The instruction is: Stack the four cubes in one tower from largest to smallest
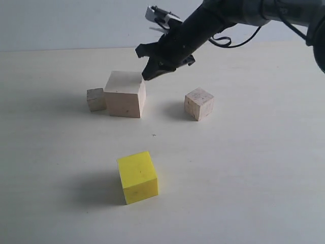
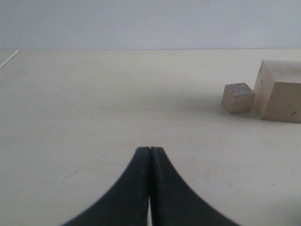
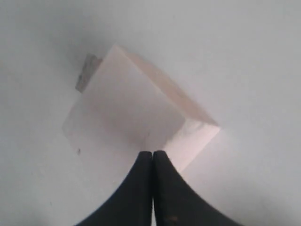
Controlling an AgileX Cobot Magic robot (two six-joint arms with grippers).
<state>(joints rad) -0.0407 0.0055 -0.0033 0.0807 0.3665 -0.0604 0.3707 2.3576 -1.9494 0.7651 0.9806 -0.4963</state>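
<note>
Matt bare-wood large cube point(image 1: 124, 94), matt yellow cube point(image 1: 137, 177), matt table point(image 1: 244, 178)

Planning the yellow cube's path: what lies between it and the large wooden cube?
Nothing but bare tabletop, seen in the exterior view, between the yellow cube and the large wooden cube.

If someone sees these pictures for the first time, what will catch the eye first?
The bright yellow cube stands alone at the front of the pale table. Behind it, the black right end effector, closed, hangs just off the right edge of the large wood cube. The tiny cube sits close at that cube's left side in the exterior view.
</note>
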